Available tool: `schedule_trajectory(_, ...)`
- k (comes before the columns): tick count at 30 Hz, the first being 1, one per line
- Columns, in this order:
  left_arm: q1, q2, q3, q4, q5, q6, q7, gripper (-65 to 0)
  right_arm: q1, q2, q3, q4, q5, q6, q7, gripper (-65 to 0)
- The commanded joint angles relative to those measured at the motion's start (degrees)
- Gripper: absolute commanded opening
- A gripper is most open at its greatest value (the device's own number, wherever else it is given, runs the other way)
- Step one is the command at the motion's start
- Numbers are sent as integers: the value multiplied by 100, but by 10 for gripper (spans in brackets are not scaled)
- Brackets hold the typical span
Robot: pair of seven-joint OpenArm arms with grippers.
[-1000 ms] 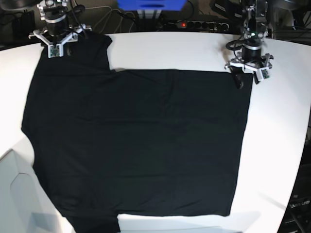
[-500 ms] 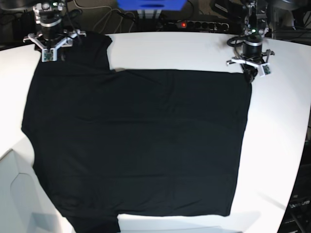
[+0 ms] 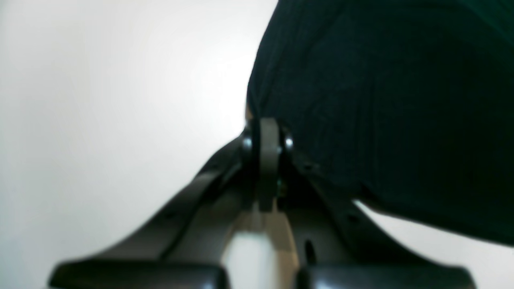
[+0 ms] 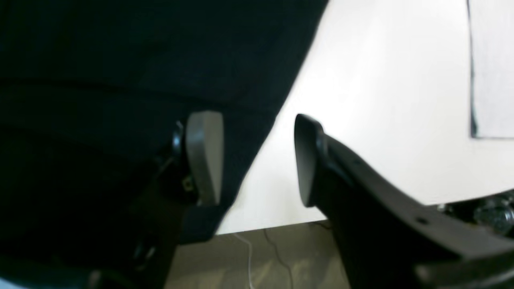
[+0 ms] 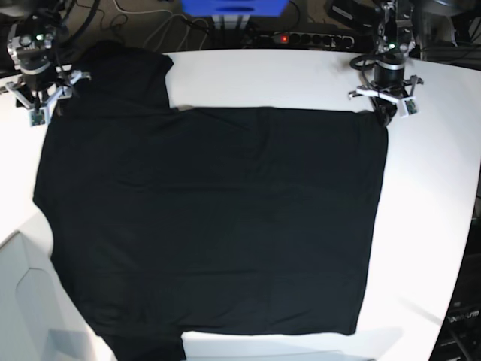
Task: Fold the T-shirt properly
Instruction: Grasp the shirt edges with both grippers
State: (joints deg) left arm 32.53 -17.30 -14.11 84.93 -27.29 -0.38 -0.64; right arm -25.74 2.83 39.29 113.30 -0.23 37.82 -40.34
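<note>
Your T-shirt lies flat on the white bench, print hidden.
Left hand pinched on its corner, blurred; right hand wide at the sleeve edge. Cables behind.

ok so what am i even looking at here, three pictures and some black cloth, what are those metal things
Two robot arms work at a white table. One picture looks down from overhead; the other two come from cameras on the arms' wrists. A black T-shirt lies spread flat. Each arm ends in a two-fingered tool. The left tool, at the overhead picture's right, is pinched shut on a shirt corner. The right tool is open, straddling the shirt's edge near the sleeve, holding nothing.
</note>
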Motion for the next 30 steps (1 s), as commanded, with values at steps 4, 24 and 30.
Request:
schedule_trajectory(4,74,-41,-9,48,-10,-1,113,-649,319,126,295,-336,-8,218,-182,-358)
schedule_trajectory(24,30,-41,-9,48,34,-1,113,-649,328,187,84,-1382,-8,218,-147,-359)
schedule_trajectory(30,65,-41,-9,48,34,7,113,-649,328,170,84,-1145,10,218,-147,-359)
